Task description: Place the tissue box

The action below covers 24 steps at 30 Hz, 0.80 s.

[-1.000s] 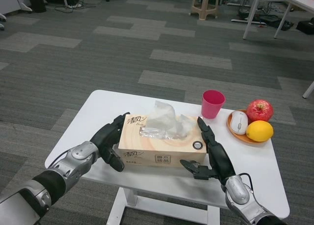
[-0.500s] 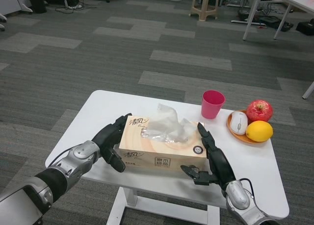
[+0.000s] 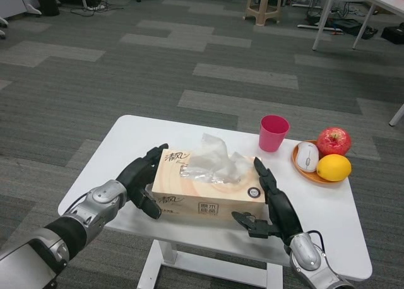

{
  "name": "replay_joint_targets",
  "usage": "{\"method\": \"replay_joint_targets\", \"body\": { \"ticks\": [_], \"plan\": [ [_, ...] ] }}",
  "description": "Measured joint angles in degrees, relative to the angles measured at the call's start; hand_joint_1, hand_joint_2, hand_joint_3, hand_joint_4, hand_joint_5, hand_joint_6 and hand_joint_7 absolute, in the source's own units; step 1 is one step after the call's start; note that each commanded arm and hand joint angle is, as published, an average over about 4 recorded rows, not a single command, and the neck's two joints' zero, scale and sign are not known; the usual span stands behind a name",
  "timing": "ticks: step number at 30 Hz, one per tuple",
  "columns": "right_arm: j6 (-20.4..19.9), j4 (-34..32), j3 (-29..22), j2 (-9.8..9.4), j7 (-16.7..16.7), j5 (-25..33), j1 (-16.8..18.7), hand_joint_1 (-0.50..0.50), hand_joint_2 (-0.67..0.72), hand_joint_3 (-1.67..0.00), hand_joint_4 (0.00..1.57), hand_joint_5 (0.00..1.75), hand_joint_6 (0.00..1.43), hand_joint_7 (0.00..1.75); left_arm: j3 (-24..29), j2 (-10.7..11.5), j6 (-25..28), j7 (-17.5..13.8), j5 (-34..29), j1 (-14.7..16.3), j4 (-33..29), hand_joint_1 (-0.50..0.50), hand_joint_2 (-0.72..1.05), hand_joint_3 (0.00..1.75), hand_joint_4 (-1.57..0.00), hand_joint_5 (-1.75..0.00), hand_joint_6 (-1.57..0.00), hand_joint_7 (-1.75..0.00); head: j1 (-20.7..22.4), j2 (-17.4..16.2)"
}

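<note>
**A:** What is nearest the camera?

**B:** Two black robot hands on a white table, one at each end of a tan tissue box. The left hand presses flat against the box's left end. The right hand lies against the right end, thumb curled under the front corner. Together they clasp the box between them.

**A:** Where is the box?

**B:** Near the table's front edge, about midway across, white tissue puffing from its top.

**A:** And beyond it?

**B:** A pink cup stands behind the box to the right. Further right, an orange plate carries a white computer mouse, a yellow lemon and a red apple. Grey carpet lies beyond
</note>
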Motion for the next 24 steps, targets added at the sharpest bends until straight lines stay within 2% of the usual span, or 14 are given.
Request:
{"method": "replay_joint_targets", "body": {
  "ticks": [4, 10, 12, 24],
  "plan": [
    [-0.1, -0.76, -0.96, 0.05, 0.88, -0.11, 0.64, -0.04, -0.45, -0.71, 0.06, 0.05, 0.0, 0.07, 1.47, -0.03, -1.37, -0.7, -0.02, 0.33, 0.35, 0.5, -0.28, 0.0, 0.0, 0.0, 0.0, 0.0, 0.0, 0.0],
    [-0.08, -1.64, -1.79, 0.03, 1.13, -0.12, 1.25, -0.04, -0.48, -0.71, 0.03, 0.0, 0.0, 0.07, 3.02, -0.03, -3.78, -1.07, -0.03, 0.93, 0.44, 0.5, -0.1, 0.0, 0.0, -0.03, 0.0, 0.0, 0.03, 0.01],
    [-0.07, -1.9, -2.03, 0.02, 1.14, -0.13, 1.44, -0.04, -0.48, -0.71, 0.03, 0.0, 0.0, 0.07, 3.36, -0.03, -4.28, -1.08, -0.03, 1.0, 0.45, 0.5, -0.1, 0.0, 0.0, -0.08, 0.0, 0.0, 0.08, 0.01],
    [-0.08, -4.82, -6.65, -0.01, 1.79, -0.6, 2.9, -0.04, -0.48, -0.71, 0.0, 0.0, 0.0, 0.07, 8.99, -0.09, -6.18, -1.64, -0.48, 3.06, -0.69, 0.5, -0.1, 0.0, 0.0, -0.1, 0.0, 0.0, -0.09, 0.1]
  ]
}}
